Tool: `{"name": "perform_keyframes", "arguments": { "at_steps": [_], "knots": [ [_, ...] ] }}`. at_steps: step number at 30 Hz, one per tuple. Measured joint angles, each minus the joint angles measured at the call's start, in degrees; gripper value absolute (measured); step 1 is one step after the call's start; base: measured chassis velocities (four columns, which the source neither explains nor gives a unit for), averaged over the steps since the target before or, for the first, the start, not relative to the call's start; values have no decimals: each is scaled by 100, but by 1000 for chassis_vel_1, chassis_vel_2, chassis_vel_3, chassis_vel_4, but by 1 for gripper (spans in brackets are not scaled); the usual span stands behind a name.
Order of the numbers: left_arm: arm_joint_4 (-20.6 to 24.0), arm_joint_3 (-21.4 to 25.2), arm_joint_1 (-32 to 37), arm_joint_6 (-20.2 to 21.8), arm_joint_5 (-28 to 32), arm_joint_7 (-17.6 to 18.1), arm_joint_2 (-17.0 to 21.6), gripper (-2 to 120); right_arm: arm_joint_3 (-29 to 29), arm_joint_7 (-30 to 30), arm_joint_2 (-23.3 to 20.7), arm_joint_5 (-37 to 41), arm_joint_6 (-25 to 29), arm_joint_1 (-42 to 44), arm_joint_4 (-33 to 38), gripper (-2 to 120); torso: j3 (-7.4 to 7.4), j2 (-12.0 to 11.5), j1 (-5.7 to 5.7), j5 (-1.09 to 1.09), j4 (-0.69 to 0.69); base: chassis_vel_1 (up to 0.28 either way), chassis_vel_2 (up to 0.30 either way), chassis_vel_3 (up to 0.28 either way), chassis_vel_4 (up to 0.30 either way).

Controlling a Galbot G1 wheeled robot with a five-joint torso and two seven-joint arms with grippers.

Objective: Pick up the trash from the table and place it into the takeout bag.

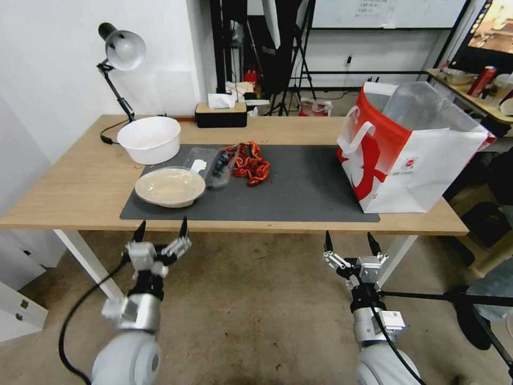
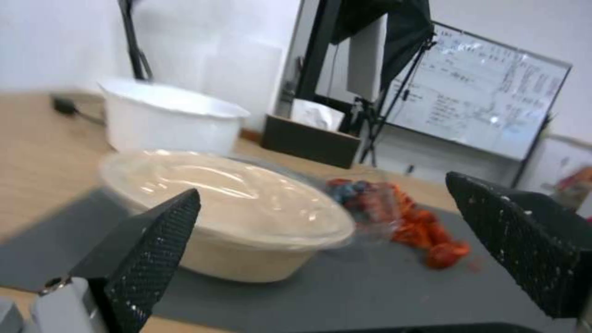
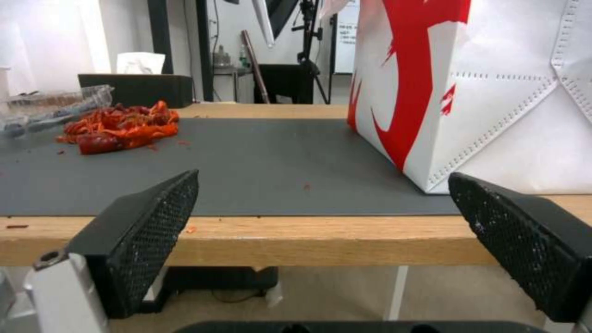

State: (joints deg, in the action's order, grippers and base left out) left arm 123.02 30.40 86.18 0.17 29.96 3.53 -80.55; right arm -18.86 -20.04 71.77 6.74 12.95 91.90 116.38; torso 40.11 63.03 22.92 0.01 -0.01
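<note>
Light wood makes up the long desk [image 1: 80, 182], which stands on white legs and carries a dark grey mat [image 1: 304, 182] across its middle. On the mat's left end sits a round lidded dish of beige food [image 1: 170, 186], with a clear tray of dark scraps [image 1: 214, 163] just beside it and a heap of red crayfish shells [image 1: 251, 163] touching that tray. A white bowl [image 1: 149, 139] stands behind the dish, off the mat, near a silver lamp [image 1: 122, 51]; a black-and-wood tissue box [image 1: 220, 114] sits at the far edge. The takeout bag [image 1: 411, 149], white with red panels, stands upright on the mat's right end. Both grippers are held in front of the near edge, off the desk: the left gripper [image 1: 161, 230] before the dish, the right gripper [image 1: 348, 241] before the bag, each with fingers spread wide and holding nothing.
</note>
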Motion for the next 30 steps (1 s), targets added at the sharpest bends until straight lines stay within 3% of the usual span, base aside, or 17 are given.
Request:
{"name": "perform_keyframes", "arguments": {
  "at_steps": [2, 3, 7, 23, 30],
  "knots": [
    [37, -58, -279, 414, 755, 332, 201, 99, -3, -14, 13, -24, 1, 1, 0, 100, 0, 0, 0, -1, 0, 0, 0, 0, 0],
    [37, -58, -279, 414, 755, 332, 201, 99, -3, -14, 13, -24, 1, 1, 0, 100, 0, 0, 0, -1, 0, 0, 0, 0, 0],
    [-113, -79, -650, 901, 1502, 1000, 472, 99, -11, -43, 32, -67, -3, 1, 12, 100, 0, 0, 0, 0, 1, 0, 0, 0, 0],
    [-780, -89, -1286, 1169, 1797, 1513, 860, 97, -14, -96, 54, -170, -42, -3, 47, 100, -1, 0, 1, -1, 1, 0, 0, 0, 0],
    [-886, -161, -1473, 1387, 1930, 1734, 996, 85, -13, -128, 68, -198, -49, -1, 50, 100, -1, 0, 0, -1, 1, 0, 0, 0, 0]
  ]
}}
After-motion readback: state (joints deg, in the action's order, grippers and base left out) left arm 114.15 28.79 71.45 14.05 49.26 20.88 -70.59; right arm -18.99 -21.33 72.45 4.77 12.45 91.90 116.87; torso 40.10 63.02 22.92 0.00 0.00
